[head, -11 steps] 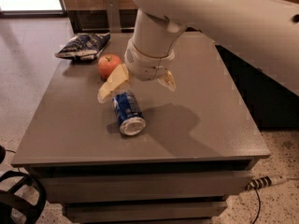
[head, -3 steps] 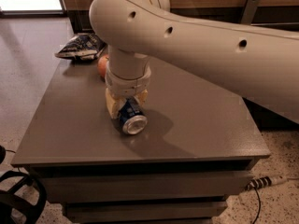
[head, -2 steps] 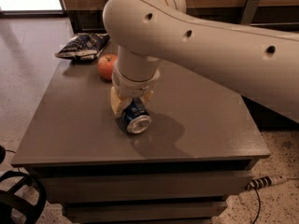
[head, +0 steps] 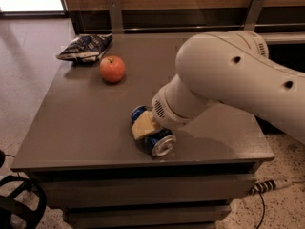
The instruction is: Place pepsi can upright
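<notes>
The pepsi can (head: 161, 143) is blue with silver ends. It lies on its side near the front edge of the grey table (head: 76, 128), its silver end facing the camera. My gripper (head: 150, 130) reaches down from the white arm (head: 228, 80) and is closed across the can's body. One yellowish finger (head: 143, 125) shows on the can's left side; the other is hidden behind the can and the wrist.
A red apple (head: 112, 69) sits at the back left of the table, with a dark blue and white snack bag (head: 86, 46) behind it. A wooden wall with metal brackets stands behind the table. A cable (head: 271, 185) lies on the floor at the right.
The arm has swung to the right and lower. The gripper and the can have shifted toward the table's front right. The apple is now uncovered.
</notes>
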`<state>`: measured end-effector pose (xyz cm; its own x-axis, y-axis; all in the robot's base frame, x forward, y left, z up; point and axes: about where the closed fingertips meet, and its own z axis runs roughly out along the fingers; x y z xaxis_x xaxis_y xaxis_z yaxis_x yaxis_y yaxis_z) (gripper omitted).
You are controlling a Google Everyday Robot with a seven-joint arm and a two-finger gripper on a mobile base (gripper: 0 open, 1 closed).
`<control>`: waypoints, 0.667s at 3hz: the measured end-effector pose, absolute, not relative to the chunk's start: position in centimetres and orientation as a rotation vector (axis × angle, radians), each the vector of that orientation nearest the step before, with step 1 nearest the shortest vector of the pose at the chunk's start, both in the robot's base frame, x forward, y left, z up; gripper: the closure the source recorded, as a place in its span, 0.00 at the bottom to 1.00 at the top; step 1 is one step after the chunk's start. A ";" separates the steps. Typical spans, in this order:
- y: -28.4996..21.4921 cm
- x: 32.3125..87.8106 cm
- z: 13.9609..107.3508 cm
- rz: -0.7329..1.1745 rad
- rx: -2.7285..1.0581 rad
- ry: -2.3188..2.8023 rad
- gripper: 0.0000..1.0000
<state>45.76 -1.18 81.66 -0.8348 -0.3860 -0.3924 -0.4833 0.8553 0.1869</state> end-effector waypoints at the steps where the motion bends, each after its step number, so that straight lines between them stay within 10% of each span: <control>1: -1.6 46.5 82.5 0.424 -0.638 2.648 1.00; 2: -1.4 47.2 83.2 0.434 -0.650 2.591 1.00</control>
<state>47.25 -1.37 83.18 -0.7969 -0.3710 -0.4767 -0.5062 0.8408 0.1918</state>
